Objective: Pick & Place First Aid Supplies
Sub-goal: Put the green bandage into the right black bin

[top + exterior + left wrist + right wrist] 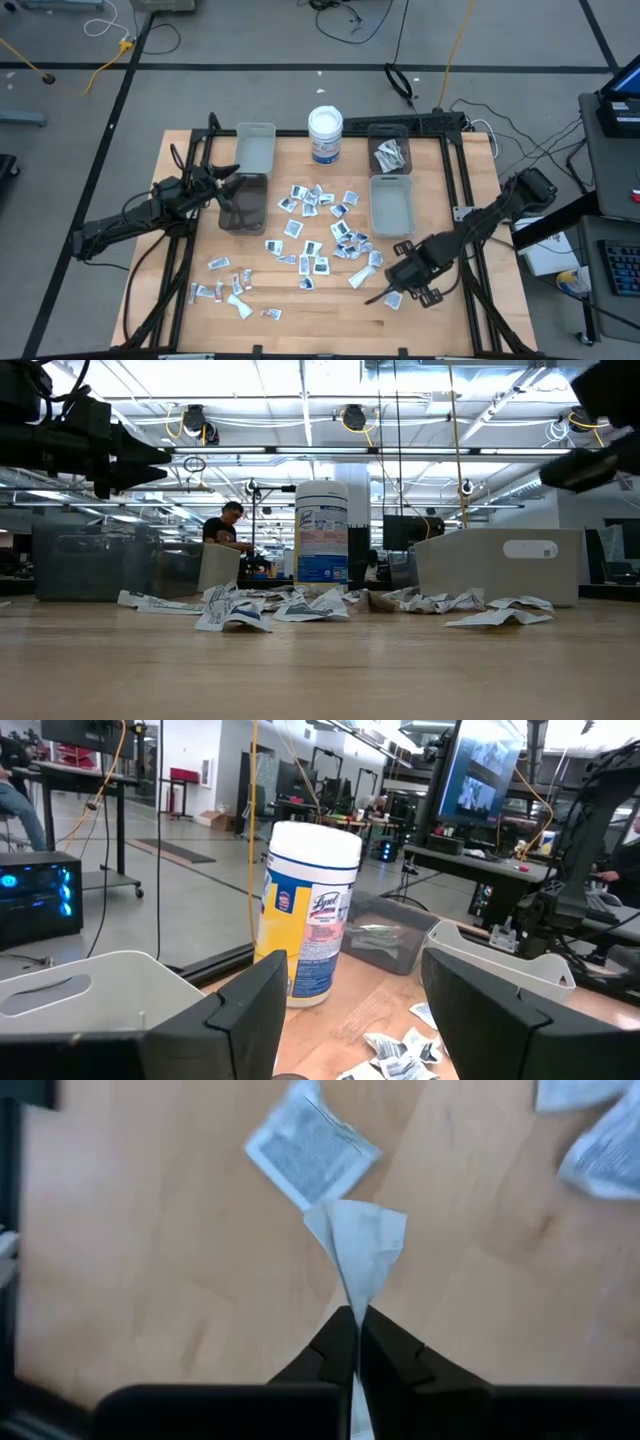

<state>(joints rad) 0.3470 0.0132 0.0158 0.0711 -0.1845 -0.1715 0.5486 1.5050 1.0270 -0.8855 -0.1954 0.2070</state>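
Pinching one small white packet [358, 1245] between its pressed-together fingers [335, 1342], our right tool [391, 291] sits low over the near right part of the table [480, 322] (the packet folds into a crease where the fingers grip it). We see a second flat packet with dark print [311, 1153] lying on the wood just beside the pinched one. The rest of the packets [318, 238] lie scattered across the middle of the table, with a smaller group [228, 290] nearer the left front. Our left tool [232, 176] hangs with its fingers [240, 1018] spread apart, above the dark bin [243, 203] on the left. A white tub with a blue label [325, 135] stands at the far edge between two grey bins [256, 146]. One more grey bin [391, 204] stands on the right side.
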